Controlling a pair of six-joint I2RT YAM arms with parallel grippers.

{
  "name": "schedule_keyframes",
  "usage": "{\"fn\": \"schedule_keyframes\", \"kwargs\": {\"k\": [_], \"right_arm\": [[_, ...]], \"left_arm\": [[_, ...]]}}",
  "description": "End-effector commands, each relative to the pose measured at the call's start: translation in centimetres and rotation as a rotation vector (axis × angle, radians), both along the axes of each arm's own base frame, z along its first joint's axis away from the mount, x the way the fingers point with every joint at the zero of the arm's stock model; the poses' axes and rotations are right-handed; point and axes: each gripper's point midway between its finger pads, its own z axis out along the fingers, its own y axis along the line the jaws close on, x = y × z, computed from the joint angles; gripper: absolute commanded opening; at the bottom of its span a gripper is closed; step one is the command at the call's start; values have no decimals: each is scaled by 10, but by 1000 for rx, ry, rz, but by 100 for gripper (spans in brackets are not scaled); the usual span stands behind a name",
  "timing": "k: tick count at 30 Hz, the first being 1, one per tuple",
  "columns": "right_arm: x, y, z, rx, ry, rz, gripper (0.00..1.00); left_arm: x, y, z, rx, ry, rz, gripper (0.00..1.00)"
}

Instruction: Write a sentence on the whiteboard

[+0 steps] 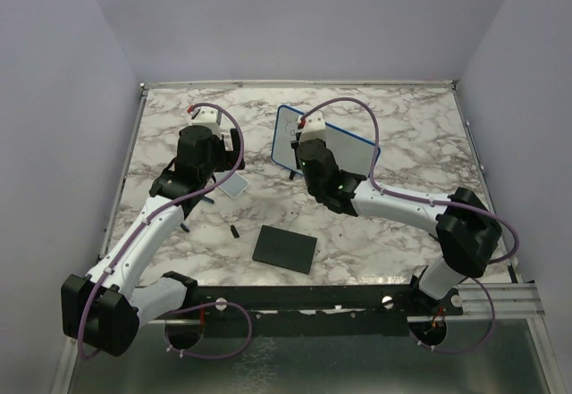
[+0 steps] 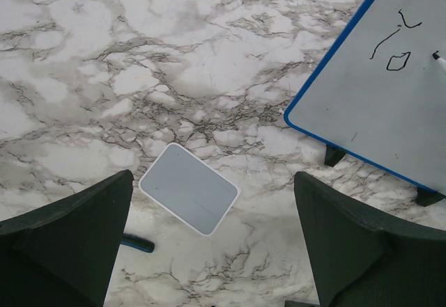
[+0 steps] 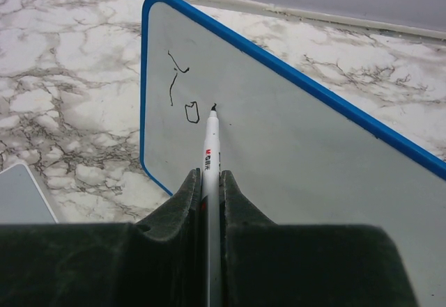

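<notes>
The whiteboard lies toward the back middle of the marble worktop, set at an angle. It is white with a thin blue rim and rounded corners, and two small black feet show under its near edge. Of the sentence there is only a thin dark crooked stroke and a small boxy loop, close to the board's left end; the rest of the surface is bare white. The right hand is clenched on a white marker, whose dark tip sits just right of the loop; whether it touches I cannot tell.

Open marble runs left of the board and behind it to the back wall. A small pale tile lies near the board's near corner but apart from it. The left hand hangs over that tile, released, fingers spread wide. Nearer the arm bases lies a black square pad, well apart from the board.
</notes>
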Motion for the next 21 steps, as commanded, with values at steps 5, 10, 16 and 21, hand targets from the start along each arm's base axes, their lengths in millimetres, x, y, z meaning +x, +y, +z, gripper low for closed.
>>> {"fn": "schedule_keyframes", "kwargs": {"k": [5, 10, 16, 21], "right_arm": [[5, 3, -11, -24, 21, 0, 0], [3, 2, -16, -30, 34, 1, 0], [1, 1, -21, -32, 49, 1, 0], [1, 0, -23, -35, 55, -1, 0]], "left_arm": [[-2, -2, 5, -3, -21, -19, 99], [-2, -2, 5, -3, -23, -19, 99], [-3, -2, 5, -4, -23, -19, 99], [-3, -2, 6, -5, -24, -19, 99]]}}
